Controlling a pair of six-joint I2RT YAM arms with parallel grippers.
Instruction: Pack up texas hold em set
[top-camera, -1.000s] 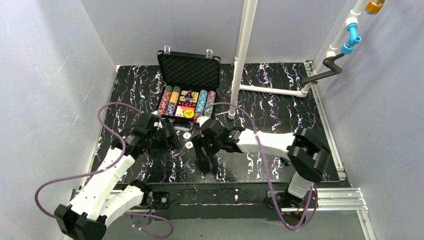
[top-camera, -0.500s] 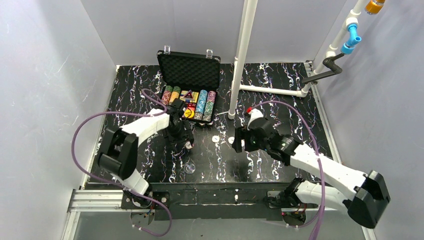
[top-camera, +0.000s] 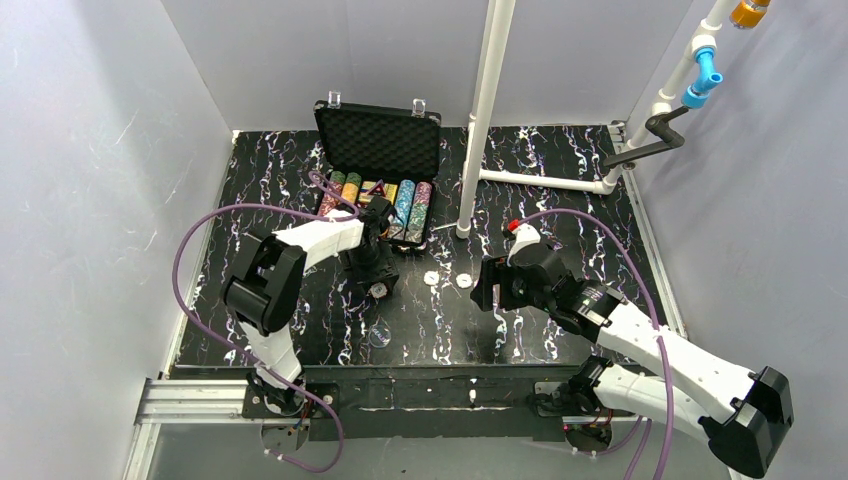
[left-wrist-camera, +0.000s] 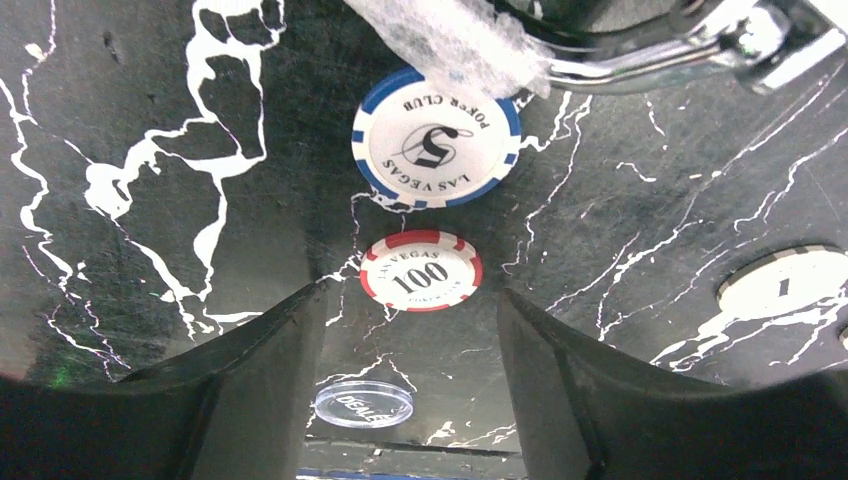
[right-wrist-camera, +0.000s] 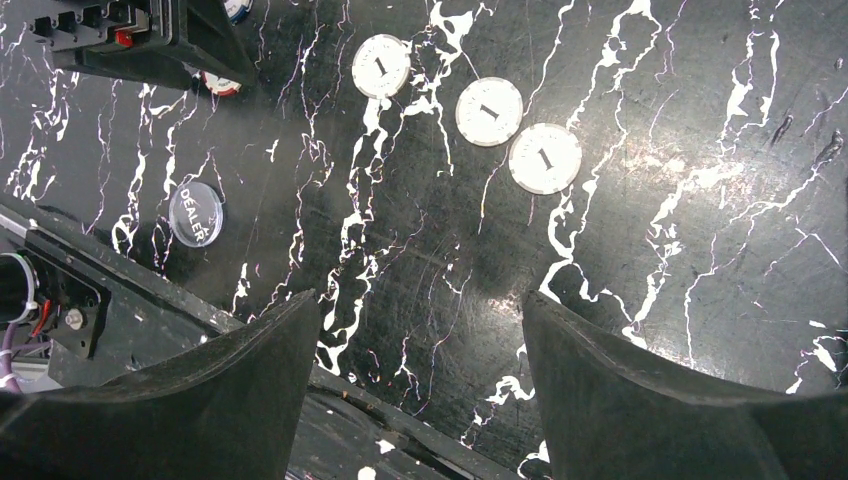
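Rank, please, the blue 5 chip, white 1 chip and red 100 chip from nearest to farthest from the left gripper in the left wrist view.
1. red 100 chip, at the left gripper, between its fingers.
2. blue 5 chip, just beyond it.
3. white 1 chip, far right edge.

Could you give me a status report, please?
Left gripper open over red 100 chip. Right gripper open, empty. Case open; white chips, dealer button loose.

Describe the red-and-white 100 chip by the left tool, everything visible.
The 100 chip is round and plastic-looking, with a white centre printed LAS VEGAS 100 and a red-and-white rim. It lies flat on the black marbled table, at the tips of the open left tool, apart from the blue 5 chip. Only the table seems to touch it.
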